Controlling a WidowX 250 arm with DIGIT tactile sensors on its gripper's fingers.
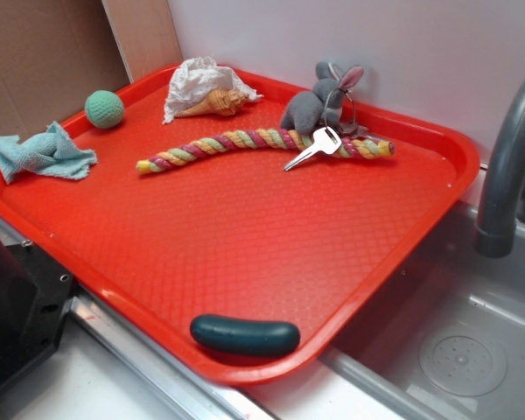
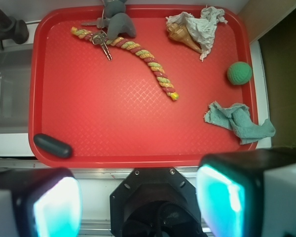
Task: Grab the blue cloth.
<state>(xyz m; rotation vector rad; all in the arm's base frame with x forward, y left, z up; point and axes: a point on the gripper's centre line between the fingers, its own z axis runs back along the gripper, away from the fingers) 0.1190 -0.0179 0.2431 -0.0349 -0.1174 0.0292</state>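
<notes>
With its jaws spread wide and empty, the gripper [image 2: 138, 197] should descend onto the bunched middle of the crumpled pale aqua-blue terry cloth [image 2: 239, 122] (draped over the red plastic tray's [image 2: 138, 123] rim), avoiding the nearby round teal-green knitted ball [image 2: 239, 73].

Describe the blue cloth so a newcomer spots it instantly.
Start at the red tray and go to the edge beside the green ball. The blue cloth lies crumpled there, overhanging the rim. It is pale aqua terry, unlike the white cloth wrapping a shell.

Bright, even, diffuse light with soft, short shadows. Mild sheen on the red tray [image 1: 402, 227]. Near gripper fingers [image 2: 56, 205] blurred, glowing cyan; far scene sharp.
</notes>
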